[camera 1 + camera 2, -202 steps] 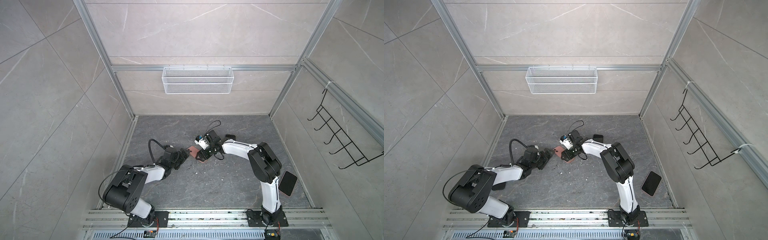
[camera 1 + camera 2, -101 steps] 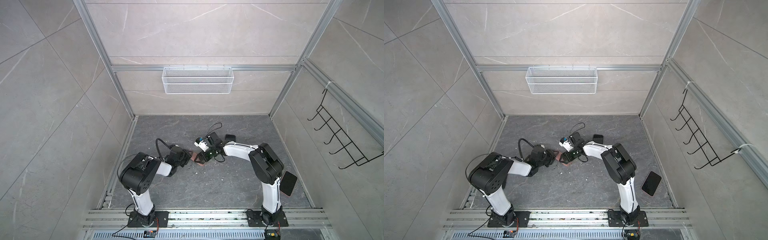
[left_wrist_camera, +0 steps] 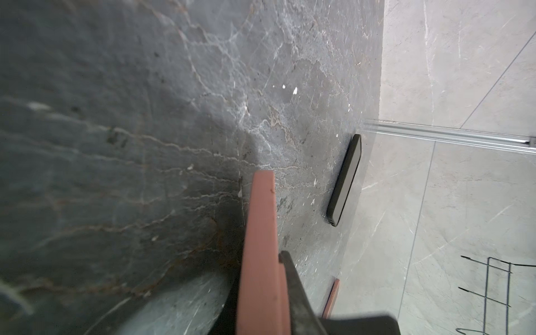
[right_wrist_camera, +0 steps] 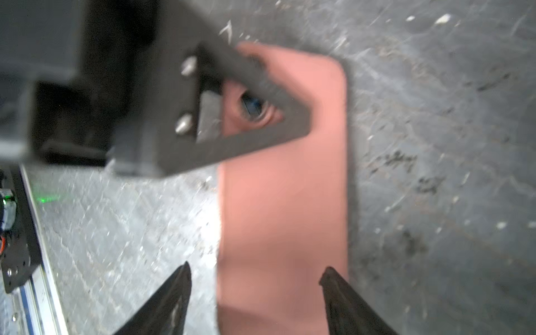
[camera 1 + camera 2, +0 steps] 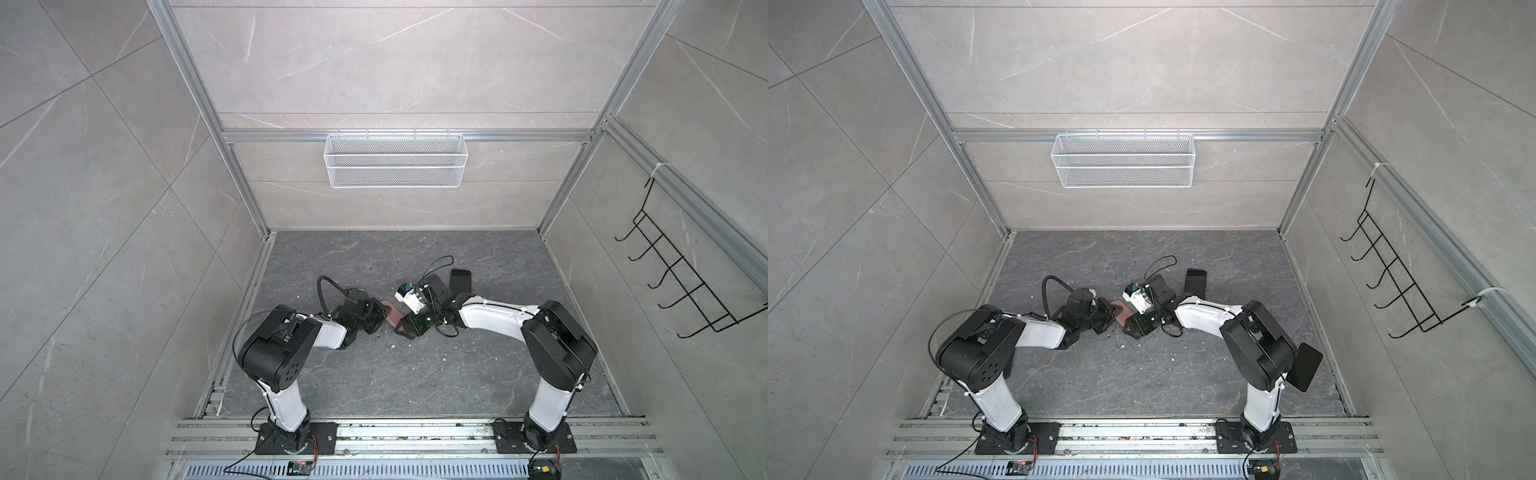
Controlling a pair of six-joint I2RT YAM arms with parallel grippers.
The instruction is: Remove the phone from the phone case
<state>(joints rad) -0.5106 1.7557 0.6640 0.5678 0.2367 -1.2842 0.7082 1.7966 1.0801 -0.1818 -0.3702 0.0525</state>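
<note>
A salmon-pink phone case lies back up on the dark floor between my two grippers. The phone sits inside it; only its camera lens shows through the case's hole. My left gripper is shut on one end of the phone case, which that wrist view shows edge-on. My right gripper stands open over the other end of the phone case. One of its fingertips is clear of the case's side. The other overlaps the opposite edge.
A black slab like a phone lies on the floor behind the right wrist. Another dark slab with a pink edge lies flat on the floor near the right wall. A wire basket hangs on the back wall, a hook rack on the right wall.
My left gripper has shut on the end of the phone case, and the left arm's elbow has swung in and up. The right gripper has moved a little toward the front.
</note>
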